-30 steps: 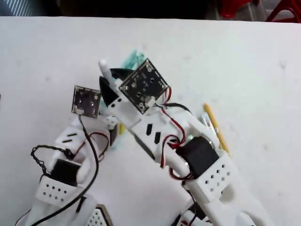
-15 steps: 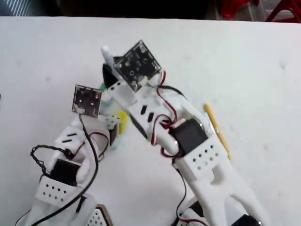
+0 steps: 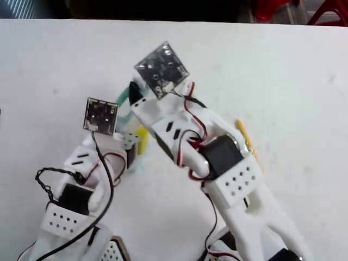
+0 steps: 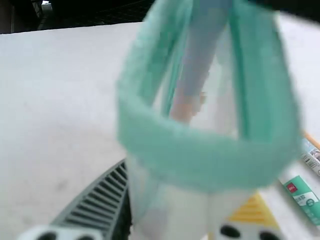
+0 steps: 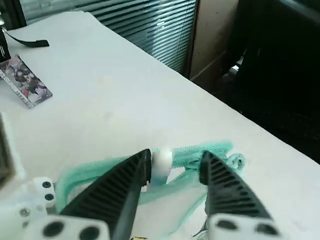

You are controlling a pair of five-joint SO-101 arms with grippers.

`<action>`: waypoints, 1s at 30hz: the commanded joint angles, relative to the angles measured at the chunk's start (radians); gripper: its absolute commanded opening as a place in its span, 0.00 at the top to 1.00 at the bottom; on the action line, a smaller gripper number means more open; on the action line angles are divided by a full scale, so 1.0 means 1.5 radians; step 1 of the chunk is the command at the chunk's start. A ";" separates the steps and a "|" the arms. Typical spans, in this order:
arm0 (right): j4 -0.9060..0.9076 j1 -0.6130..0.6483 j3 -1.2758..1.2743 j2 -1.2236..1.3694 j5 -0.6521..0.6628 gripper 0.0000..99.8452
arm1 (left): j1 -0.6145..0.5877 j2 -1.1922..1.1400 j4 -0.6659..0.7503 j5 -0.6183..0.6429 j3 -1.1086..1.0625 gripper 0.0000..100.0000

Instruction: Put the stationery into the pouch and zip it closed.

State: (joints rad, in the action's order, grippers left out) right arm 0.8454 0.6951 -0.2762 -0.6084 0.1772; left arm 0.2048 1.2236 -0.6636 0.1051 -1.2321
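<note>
While the teal pouch (image 5: 216,148) sits open at mid-table beneath the right gripper (image 5: 175,156), whose jaws stand spread around a white pen (image 5: 161,161) at its mouth, a pencil (image 3: 247,142) lies outside to the right, so loading and zipping are, I judge, unfinished.

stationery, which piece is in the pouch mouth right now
The white pen, poking into the open pouch; the yellow pencil lies out on the table.

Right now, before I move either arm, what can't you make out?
Pouch: high view, mostly hidden beneath the left arm and right arm.
White item inside the pouch: left wrist view, too blurred to identify.
Pencil: high view, one end hidden behind the right arm.
Green-and-white stick: left wrist view, cut off by the frame edge.
</note>
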 commanded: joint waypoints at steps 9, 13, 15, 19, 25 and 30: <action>0.007 -0.024 0.034 -0.113 -0.009 0.79 | 0.008 0.001 -0.002 0.000 0.004 0.78; 0.039 -0.100 0.034 -0.125 -0.010 0.79 | 0.008 0.001 -0.002 0.000 0.004 0.78; 0.059 -0.156 0.034 -0.125 -0.010 0.79 | 0.008 0.001 -0.002 0.000 0.004 0.78; 0.105 -0.301 0.029 -0.118 -0.009 0.79 | 0.008 0.001 -0.002 0.000 0.004 0.78; 0.119 -0.506 -0.051 0.008 -0.009 0.89 | 0.007 0.001 -0.002 0.000 0.005 0.78; 0.121 -0.526 -0.061 0.183 0.044 0.87 | 0.008 0.001 -0.002 0.000 0.004 0.79</action>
State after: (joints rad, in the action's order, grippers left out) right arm 1.0234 -0.0783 -0.3759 -0.4503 0.1926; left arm 0.2048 1.2236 -0.6636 0.1051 -1.2321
